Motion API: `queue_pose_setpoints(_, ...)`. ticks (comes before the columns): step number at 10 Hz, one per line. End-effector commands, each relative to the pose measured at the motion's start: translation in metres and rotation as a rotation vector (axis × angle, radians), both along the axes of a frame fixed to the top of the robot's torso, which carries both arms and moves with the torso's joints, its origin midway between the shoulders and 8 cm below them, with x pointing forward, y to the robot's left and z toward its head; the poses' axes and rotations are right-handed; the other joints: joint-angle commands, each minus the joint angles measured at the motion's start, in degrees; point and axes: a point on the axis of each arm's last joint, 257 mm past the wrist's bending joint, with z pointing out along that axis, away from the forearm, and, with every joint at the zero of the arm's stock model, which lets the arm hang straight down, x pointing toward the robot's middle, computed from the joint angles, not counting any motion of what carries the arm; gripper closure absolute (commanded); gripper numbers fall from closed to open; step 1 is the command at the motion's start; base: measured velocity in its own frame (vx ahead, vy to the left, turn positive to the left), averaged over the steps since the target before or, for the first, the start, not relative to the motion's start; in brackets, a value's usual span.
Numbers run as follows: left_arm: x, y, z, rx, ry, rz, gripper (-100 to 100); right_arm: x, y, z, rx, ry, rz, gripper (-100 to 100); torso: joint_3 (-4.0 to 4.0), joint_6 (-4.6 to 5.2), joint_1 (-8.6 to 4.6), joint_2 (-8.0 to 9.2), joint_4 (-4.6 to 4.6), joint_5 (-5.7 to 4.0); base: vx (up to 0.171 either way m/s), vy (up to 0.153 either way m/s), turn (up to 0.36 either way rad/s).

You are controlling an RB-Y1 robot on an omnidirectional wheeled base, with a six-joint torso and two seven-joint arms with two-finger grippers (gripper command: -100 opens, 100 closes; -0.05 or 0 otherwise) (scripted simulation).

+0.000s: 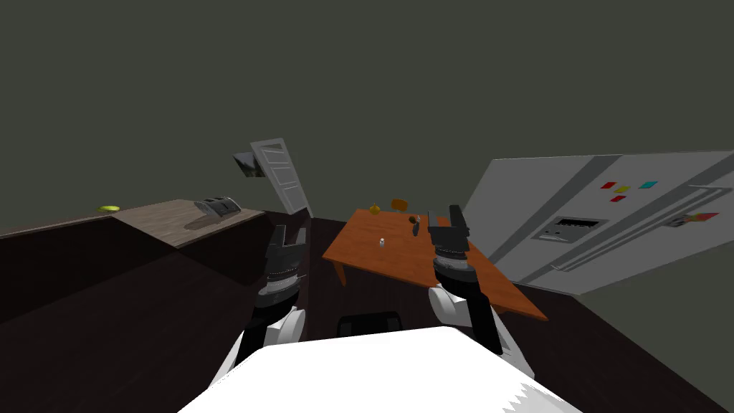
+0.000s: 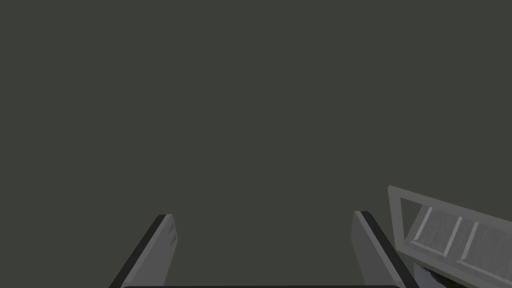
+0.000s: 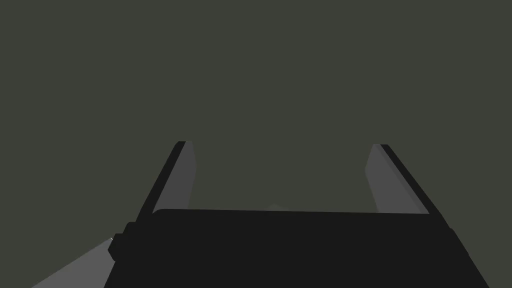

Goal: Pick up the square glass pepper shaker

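Observation:
A small pale shaker (image 1: 382, 241) stands near the middle of an orange-brown table (image 1: 373, 258) ahead of me. A dark object (image 1: 415, 229) and a small item beside it sit farther back on the same table. My left gripper (image 1: 289, 235) is raised left of the table, open and empty; its fingers (image 2: 165, 240) stand wide apart in the left wrist view. My right gripper (image 1: 443, 218) is raised over the table's right side, also open and empty, with its fingers (image 3: 185, 170) spread in the right wrist view.
An orange pot-like object (image 1: 374, 209) and an orange box (image 1: 400, 205) sit at the table's far end. A counter (image 1: 154, 226) on the left holds a toaster (image 1: 218, 206) and a yellow-green dish (image 1: 109, 209). A white door (image 1: 281, 176) leans behind; a grey refrigerator (image 1: 609, 222) stands right.

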Motion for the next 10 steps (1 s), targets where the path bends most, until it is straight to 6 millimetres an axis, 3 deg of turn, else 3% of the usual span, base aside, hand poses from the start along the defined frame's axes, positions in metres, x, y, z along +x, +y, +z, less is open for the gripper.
queue_pose_setpoints(1, 0.000, 0.000, 0.000, 0.000, 0.000, 0.000, 0, 0.009, 0.004, -0.010, -0.055, 0.037, 0.002, -100, 0.00, 0.00, 0.00, 0.00, 0.00, 0.00, 0.005, 0.017, 0.061)
queue_pose_setpoints(5, 0.000, 0.000, 0.000, 0.000, 0.000, 0.000, 0, 0.036, 0.002, -0.044, -0.168, 0.143, -0.034, -100, -0.04, -0.01, 0.12, -0.07, -0.02, 0.03, 0.015, 0.033, 0.063)
queue_pose_setpoints(10, 0.000, 0.000, 0.000, 0.000, 0.000, 0.000, 0, 0.078, -0.019, -0.108, -0.326, 0.325, -0.137, -100, -0.06, -0.01, 0.18, -0.10, -0.02, 0.04, 0.022, 0.048, 0.108)
